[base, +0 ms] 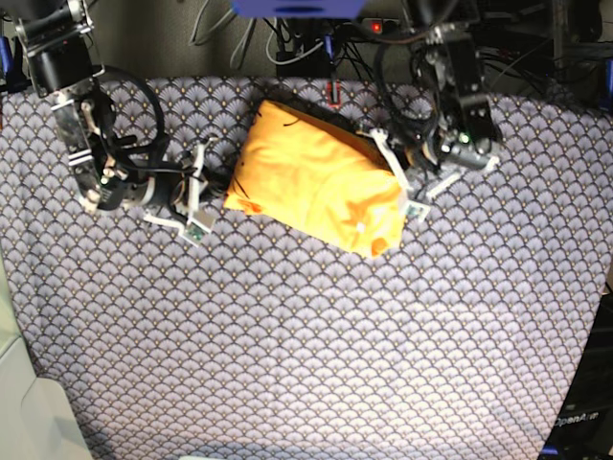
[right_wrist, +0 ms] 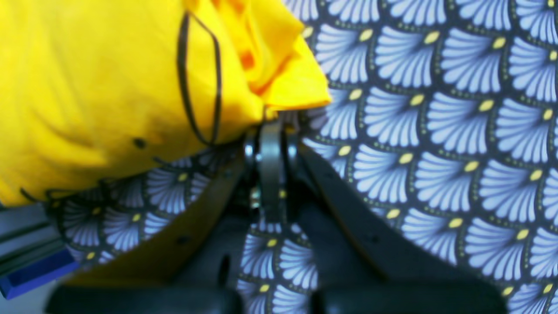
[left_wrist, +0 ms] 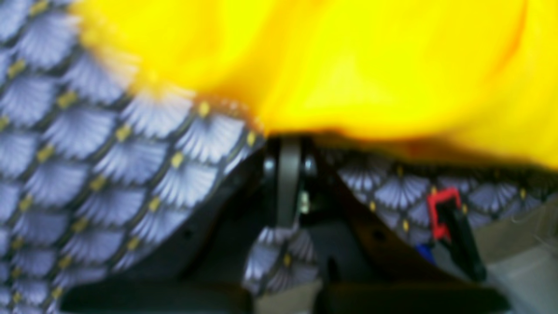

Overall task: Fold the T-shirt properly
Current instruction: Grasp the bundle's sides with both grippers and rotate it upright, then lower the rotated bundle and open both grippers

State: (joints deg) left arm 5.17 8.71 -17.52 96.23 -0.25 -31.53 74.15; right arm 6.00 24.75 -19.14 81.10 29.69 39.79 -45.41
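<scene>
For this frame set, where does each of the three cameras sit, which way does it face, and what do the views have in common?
Left wrist: on the left arm, looking along its shut left gripper at the edge of the T-shirt; blurred.
Right wrist: on the right arm, looking along the shut right gripper at a T-shirt corner.
Base: overhead, looking down on the tablecloth, both arms and the bundled T-shirt.
Shared: all show T-shirt and tablecloth.
</scene>
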